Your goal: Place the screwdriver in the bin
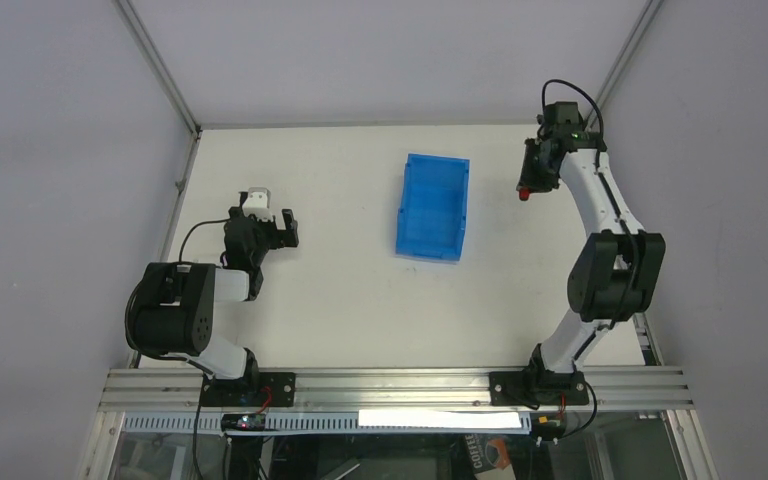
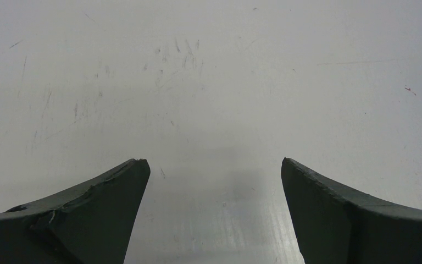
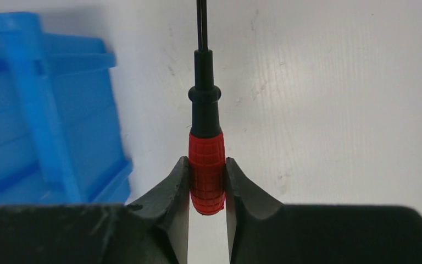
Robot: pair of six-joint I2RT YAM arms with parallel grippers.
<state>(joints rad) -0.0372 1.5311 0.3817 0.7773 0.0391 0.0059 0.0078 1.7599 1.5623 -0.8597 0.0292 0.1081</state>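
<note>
The right gripper (image 3: pixel 206 165) is clamping the screwdriver (image 3: pixel 206 181) by its red handle, one finger pressing on each side, with the thin black shaft pointing away from the wrist. So the pick-up part of the job is looking done. Whether the tool is hanging clear of the desk (image 1: pixel 340 300) or resting on it is hard to tell from these views. Gripper and tool are sitting to the right of the bin (image 1: pixel 432 205), near it but apart, out toward the far side of the desk. The bin is lying open-topped with nothing showing inside it. What is remaining, by my reading, is carrying the screwdriver leftward over the bin's wall and then letting go so that it drops inside. The left gripper (image 2: pixel 214 165) is idling with its fingers spread wide over bare desk, holding nothing, well away from the bin on the left side.
</note>
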